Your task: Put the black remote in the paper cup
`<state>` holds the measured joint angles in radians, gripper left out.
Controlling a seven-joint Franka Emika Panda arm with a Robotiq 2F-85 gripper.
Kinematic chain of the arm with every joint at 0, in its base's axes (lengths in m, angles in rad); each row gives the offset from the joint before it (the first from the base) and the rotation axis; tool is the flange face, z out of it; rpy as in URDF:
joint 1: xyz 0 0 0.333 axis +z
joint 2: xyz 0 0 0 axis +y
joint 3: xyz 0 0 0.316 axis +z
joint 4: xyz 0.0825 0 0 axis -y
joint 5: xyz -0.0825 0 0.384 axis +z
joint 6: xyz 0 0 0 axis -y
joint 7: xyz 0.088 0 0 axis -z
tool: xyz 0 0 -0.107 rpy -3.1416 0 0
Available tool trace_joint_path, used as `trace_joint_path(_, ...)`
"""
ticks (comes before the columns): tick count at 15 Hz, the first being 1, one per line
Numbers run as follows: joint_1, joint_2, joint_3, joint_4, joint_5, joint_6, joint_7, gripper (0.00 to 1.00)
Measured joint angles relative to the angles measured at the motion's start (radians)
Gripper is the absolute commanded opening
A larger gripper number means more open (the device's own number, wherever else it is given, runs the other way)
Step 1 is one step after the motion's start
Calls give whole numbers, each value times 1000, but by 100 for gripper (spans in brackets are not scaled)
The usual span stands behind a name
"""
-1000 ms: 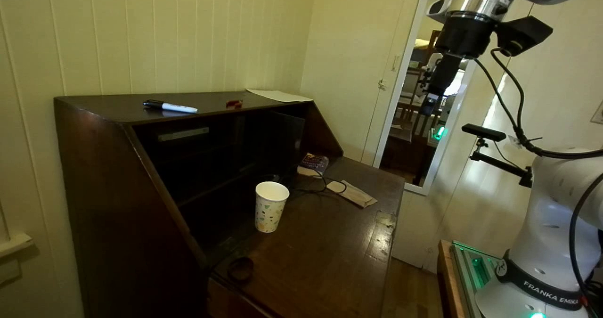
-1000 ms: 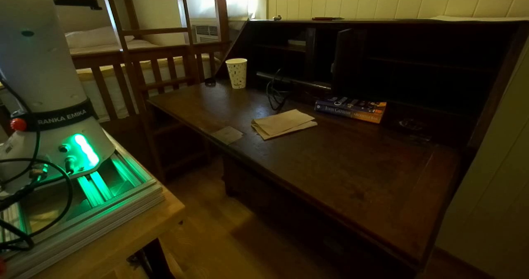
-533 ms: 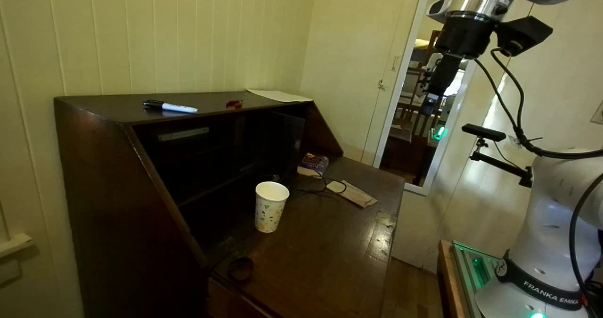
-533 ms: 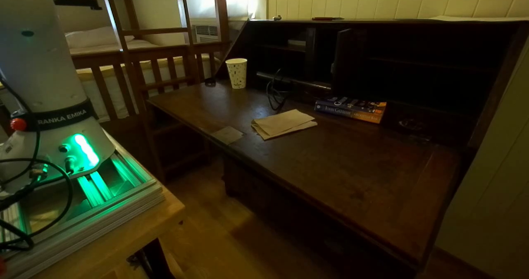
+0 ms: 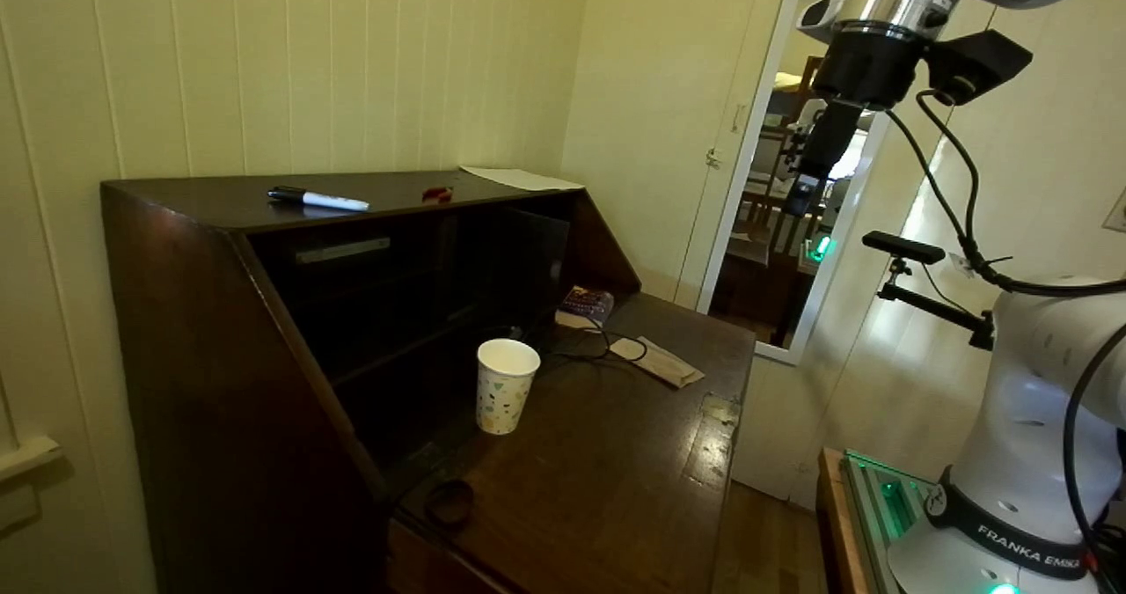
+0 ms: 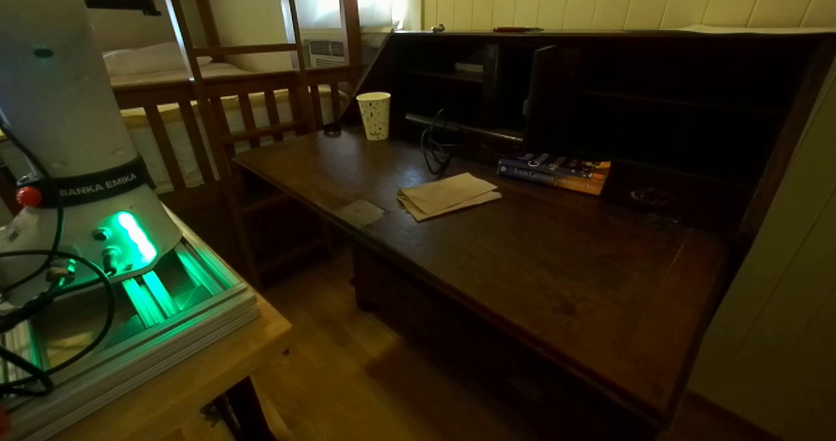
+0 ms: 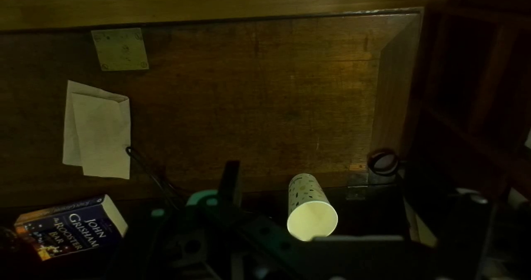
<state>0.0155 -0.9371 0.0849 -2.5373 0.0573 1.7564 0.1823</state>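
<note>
The paper cup (image 5: 505, 392) is white with small coloured flecks and stands upright on the desk, near the dark cubbies. It also shows in the other views (image 6: 375, 115) (image 7: 309, 203); in the wrist view its open mouth looks empty. I cannot make out the black remote in any view; the cubbies are very dark. My gripper (image 5: 802, 194) points down, high above and away from the desk, and is seen edge-on in an exterior view. In the wrist view the gripper (image 7: 340, 191) looks open, with one finger far left of the cup and the other lost in darkness.
The desk (image 5: 598, 480) holds folded tan paper (image 6: 450, 196), a book (image 6: 555, 172), a black cable (image 6: 434, 147) and a dark ring (image 5: 449, 502). A marker (image 5: 318, 199), a small reddish thing (image 5: 437, 194) and white paper (image 5: 521, 179) lie on the top shelf. A cubby door stands open (image 6: 545, 95).
</note>
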Motion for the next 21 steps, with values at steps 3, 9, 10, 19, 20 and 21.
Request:
trace_joint_path(3, 0, 0, 0, 0, 0, 0, 0, 100)
trace_joint_path(9, 0, 0, 0, 0, 0, 0, 0, 100)
trace_joint_path(10, 0, 0, 0, 0, 0, 0, 0, 100)
trace_joint_path(19, -74, 32, 6, 0, -25, 111, 92, 100)
trace_joint_path(20, -105, 59, 6, -1, -33, 168, 112, 100)
trace_joint_path(21, -138, 95, 5, -1, -41, 233, 133, 100)
